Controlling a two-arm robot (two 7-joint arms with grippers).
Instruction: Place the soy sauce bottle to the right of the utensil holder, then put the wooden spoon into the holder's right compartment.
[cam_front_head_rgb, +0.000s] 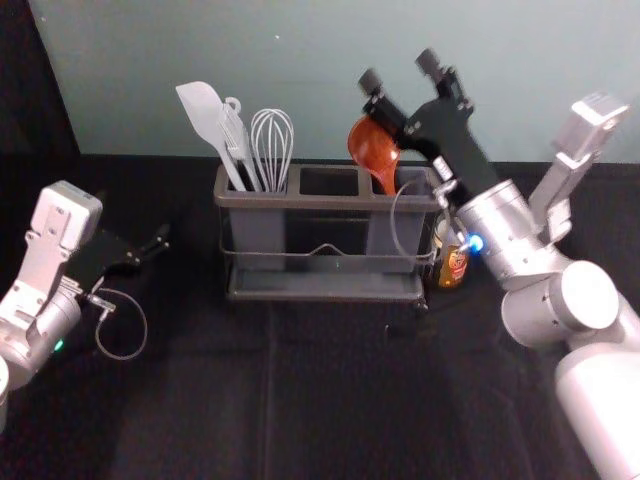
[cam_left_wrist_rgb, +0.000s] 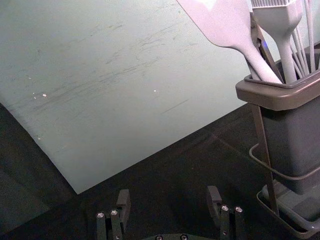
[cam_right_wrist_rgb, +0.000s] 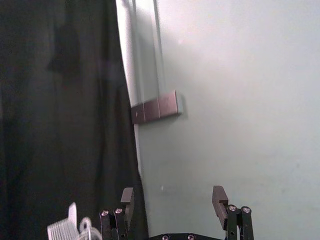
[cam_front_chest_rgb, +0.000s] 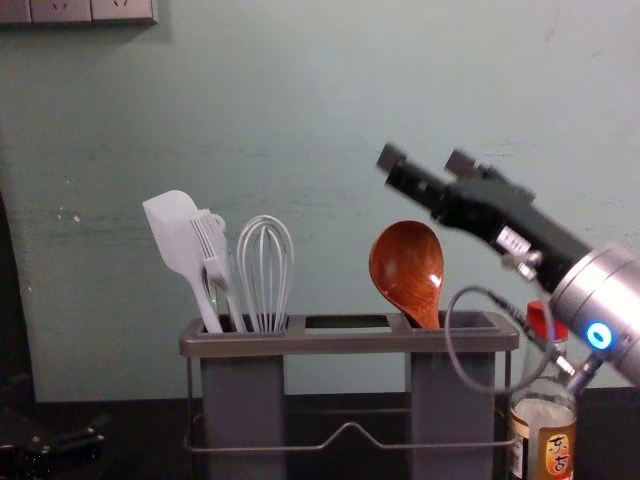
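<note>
The utensil holder (cam_front_head_rgb: 325, 296) stands on the desk (cam_front_head_rgb: 190, 400), with the wall (cam_front_head_rgb: 290, 50) behind it. In its left compartment are, from left to right, the spatula (cam_front_chest_rgb: 175, 232), the brush (cam_front_chest_rgb: 212, 240) and the whisk (cam_front_chest_rgb: 265, 270). The middle compartment (cam_front_head_rgb: 329, 182) lies between that one and the right compartment, where the wooden spoon (cam_front_chest_rgb: 408, 265) sits handle down, tilted left. Just beside the holder, on its right, the soy sauce bottle (cam_front_chest_rgb: 543, 430) stands upright on the desk. The right gripper (cam_front_head_rgb: 400, 72) is above the spoon; the left gripper (cam_front_head_rgb: 156, 246) is left of the holder, apart from it.
</note>
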